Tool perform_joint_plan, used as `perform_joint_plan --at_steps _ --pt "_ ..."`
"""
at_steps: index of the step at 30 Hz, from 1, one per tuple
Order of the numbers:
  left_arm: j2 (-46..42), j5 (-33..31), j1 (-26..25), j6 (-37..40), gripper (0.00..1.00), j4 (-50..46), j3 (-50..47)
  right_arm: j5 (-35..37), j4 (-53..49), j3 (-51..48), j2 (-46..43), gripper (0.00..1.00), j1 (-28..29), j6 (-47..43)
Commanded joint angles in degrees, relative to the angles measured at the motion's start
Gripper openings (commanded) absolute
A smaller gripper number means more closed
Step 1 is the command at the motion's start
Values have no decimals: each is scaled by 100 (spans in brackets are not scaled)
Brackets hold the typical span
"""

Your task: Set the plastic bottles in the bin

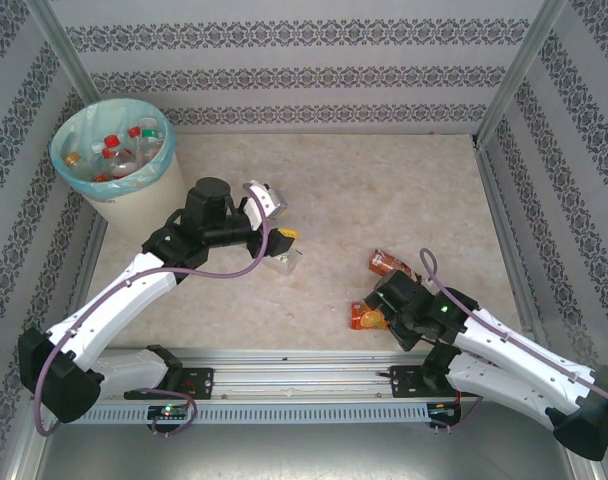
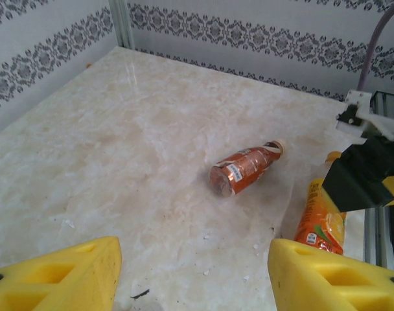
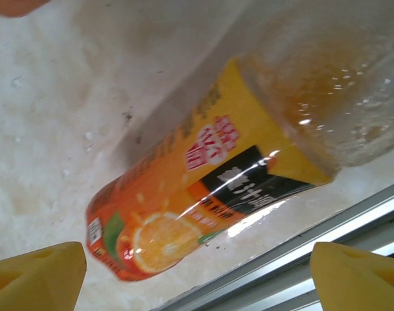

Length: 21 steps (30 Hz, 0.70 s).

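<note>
One orange-labelled clear bottle [image 3: 203, 188]

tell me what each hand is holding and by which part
Nothing held: left hand open over the table, right hand open over the orange bottle, not gripping it.

White-shelled along the left arm [image 1: 124, 297] and right arm [image 1: 504, 375], black at joints and shoulder housings. Trailed by a mauve cable [image 1: 227, 272] on each. Tipped on the left tool [image 2: 194, 285] and right tool [image 3: 197, 278] with yellow fingers [image 2: 54, 275], moulded with recessed pockets. Green light [image 1: 445, 309] at the right wrist.
</note>
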Motion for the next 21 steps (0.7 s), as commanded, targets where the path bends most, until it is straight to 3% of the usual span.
perform_joint_plan --at_steps 1,9,18,21 --pt "-217 -39 -75 184 62 236 -51 244 97 -118 67 89 96 679" --pt "-340 -113 -75 224 62 220 -102 176 1165 -578 449 86 75 1058" --pt "-349 -265 -86 97 63 279 -109 -162 2217 -638 1438 86 -12 982" --pt "-349 -321 -84 74 63 226 -96 -279 2439 -623 1711 81 -103 878"
